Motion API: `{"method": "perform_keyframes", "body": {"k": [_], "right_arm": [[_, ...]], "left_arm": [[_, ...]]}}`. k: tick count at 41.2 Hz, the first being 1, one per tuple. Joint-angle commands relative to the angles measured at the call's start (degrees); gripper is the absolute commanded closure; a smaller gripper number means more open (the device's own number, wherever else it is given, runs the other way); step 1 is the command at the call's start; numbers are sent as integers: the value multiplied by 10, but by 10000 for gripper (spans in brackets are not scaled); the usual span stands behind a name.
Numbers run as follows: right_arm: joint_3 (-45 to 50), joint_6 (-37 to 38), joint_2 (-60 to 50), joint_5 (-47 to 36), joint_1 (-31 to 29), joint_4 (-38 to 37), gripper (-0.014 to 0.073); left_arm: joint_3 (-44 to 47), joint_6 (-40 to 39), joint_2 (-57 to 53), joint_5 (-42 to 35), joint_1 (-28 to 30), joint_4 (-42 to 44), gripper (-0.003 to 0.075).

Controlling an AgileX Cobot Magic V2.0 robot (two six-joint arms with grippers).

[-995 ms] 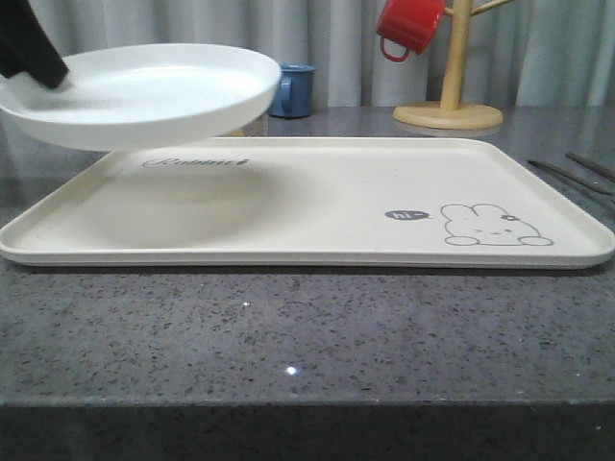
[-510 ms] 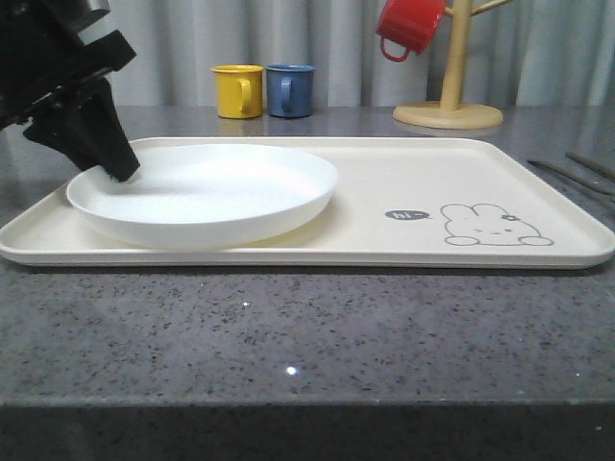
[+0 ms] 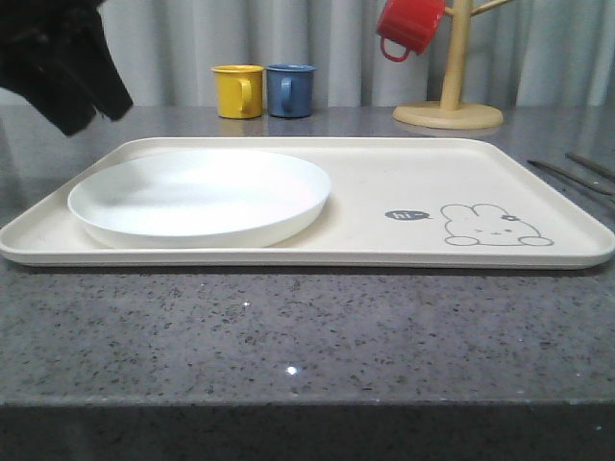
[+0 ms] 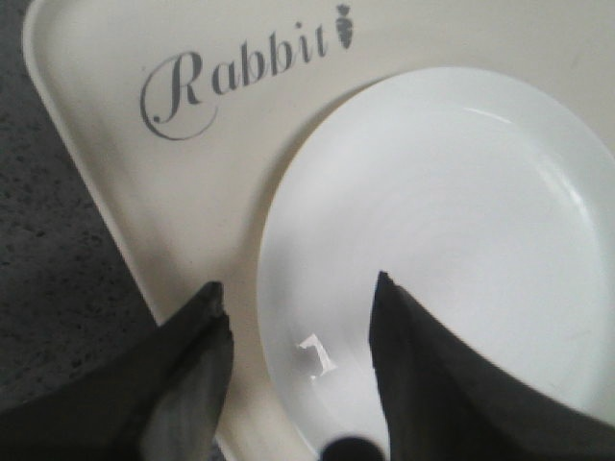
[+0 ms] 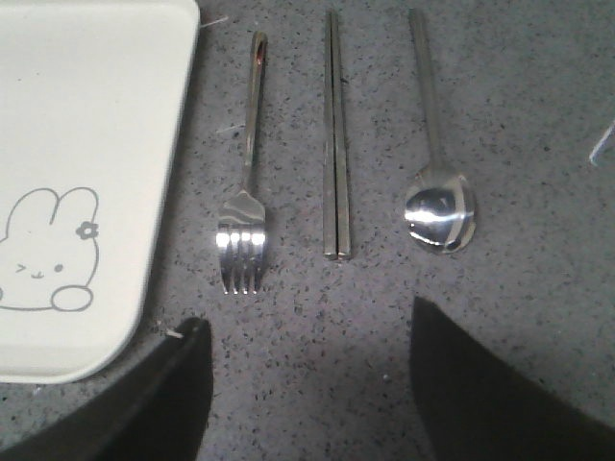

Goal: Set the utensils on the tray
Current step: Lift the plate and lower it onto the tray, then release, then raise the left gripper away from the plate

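**Utensils wait beside the tray as the plate lands**

Utensils are all off the tray point(image 3: 404, 168): the fork point(image 5: 245, 226), chopsticks point(image 5: 336, 144) and spoon point(image 5: 437, 206) lie side by side on the counter point(image 3: 307, 336) just past its rabbit end. A second ago the plate point(image 3: 197, 197) hung in the air; now it rests on the tray's left half. The left gripper point(image 4: 298, 317) has let go and lifted, jaws apart. The right gripper point(image 5: 307, 355) hovers open over the cutlery, likely the next pick.

Plate point(image 3: 197, 197) on the left half of the tray point(image 3: 384, 173), fork point(image 5: 246, 192), chopsticks point(image 5: 336, 134) and spoon point(image 5: 437, 192) side by side on the tabletop point(image 3: 288, 336) right of the tray, two mugs point(image 3: 262, 90) behind it.
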Motion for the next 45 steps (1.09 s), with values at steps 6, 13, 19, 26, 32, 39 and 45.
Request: {"method": "perform_keyframes", "body": {"k": [6, 13, 19, 26, 32, 39, 45], "right_arm": [[-18, -3, 1, -35, -2, -6, 118], [-18, -3, 1, -35, -2, -6, 118], [-18, -3, 1, -35, -2, -6, 118], [-18, -3, 1, -35, -2, -6, 118], [-18, -3, 1, -35, -2, -6, 118], [-18, -3, 1, -35, -2, -6, 118], [-18, -3, 1, -49, -2, -6, 118]], "left_arm": [[-15, -32, -134, 26, -82, 80, 382], [25, -123, -232, 16, -151, 191, 382], [100, -141, -325, -19, -178, 194, 382], [180, -141, -421, -27, -179, 178, 382], [231, -141, -487, -31, -179, 178, 382], [245, -141, -520, -31, -179, 178, 382], [245, -141, -523, -31, -179, 178, 382]]}}
